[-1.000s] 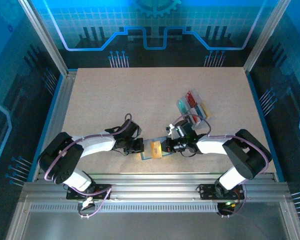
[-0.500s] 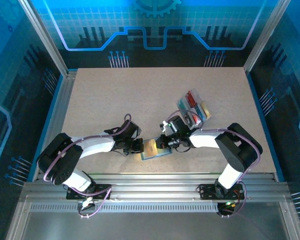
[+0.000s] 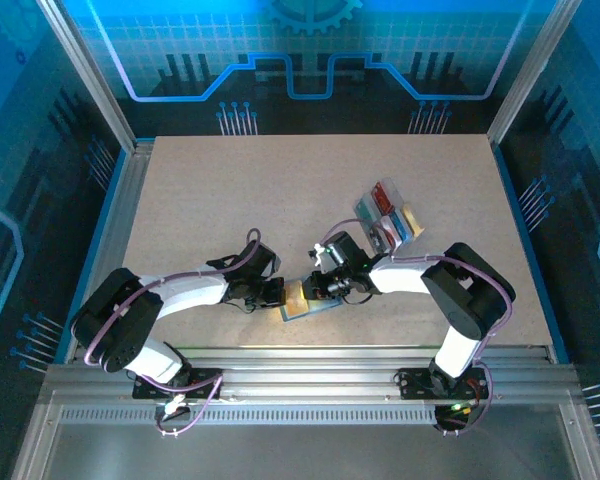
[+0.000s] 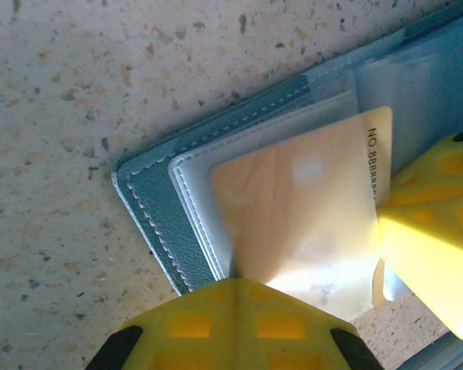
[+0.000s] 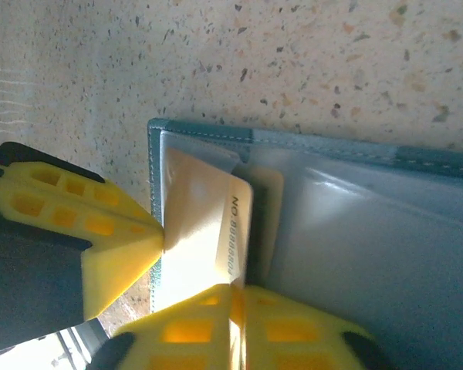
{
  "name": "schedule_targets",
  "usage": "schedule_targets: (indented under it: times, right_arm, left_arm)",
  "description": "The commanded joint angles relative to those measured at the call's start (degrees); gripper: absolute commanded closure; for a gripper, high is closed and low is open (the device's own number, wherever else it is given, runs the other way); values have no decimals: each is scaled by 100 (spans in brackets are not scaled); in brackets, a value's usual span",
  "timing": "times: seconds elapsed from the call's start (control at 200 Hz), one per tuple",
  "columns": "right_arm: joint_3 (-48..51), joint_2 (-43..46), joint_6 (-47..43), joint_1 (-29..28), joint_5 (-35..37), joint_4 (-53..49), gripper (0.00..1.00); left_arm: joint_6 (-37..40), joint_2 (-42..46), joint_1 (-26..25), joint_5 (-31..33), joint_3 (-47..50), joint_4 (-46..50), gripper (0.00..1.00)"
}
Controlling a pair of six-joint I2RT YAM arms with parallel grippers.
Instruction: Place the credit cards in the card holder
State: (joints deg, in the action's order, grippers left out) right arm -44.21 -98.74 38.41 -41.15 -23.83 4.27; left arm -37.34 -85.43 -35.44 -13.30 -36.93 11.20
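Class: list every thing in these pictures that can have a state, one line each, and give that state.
Wallet: open, lying flat.
Yellow card: partly inside a wallet pocket, its numbered end sticking out.
Left gripper: shut, tip pressing at the card's edge.
Right gripper: opening at the yellow card's outer edge.
Tray: holding the other cards.

Bright glare washes the yellow card, close foreground seemingly soft
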Motion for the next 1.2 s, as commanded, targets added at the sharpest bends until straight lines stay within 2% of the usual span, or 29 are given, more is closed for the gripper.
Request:
schedule_targets:
  times: [0.0, 0.085, 0.29, 0.41, 0.55, 0.64, 0.895, 1.191]
  right_arm:
    - [-148, 281, -307, -134, 230, -708, 77]
    - [-309, 478, -499, -136, 443, -1227, 66]
    - [-778, 784, -906, -141, 1033, -2319, 56]
    - [-1045, 820, -1128, -194, 1714, -2820, 58]
    - [-1495, 453, -1424, -271, 2200, -3177, 73]
    - [-1820, 168, -1628, -408, 2585, -3413, 78]
    - [-2371, -486, -1846, -682, 3237, -3854, 74]
    - [-2365, -740, -1833, -846, 3792, -4092, 64]
  left_arm:
    - [-11, 70, 31, 95, 63, 137, 100]
    - [-19, 61, 40, 91, 102, 102, 100]
    - [-41, -17, 60, 58, 158, 15, 100]
    - [-54, -29, 60, 54, 169, -13, 100]
    - [-58, -22, 70, 45, 164, -13, 100]
    - [-63, -9, 69, 56, 173, -3, 100]
    - [-71, 17, 64, 50, 190, -4, 100]
    - [-72, -29, 74, 38, 181, -21, 100]
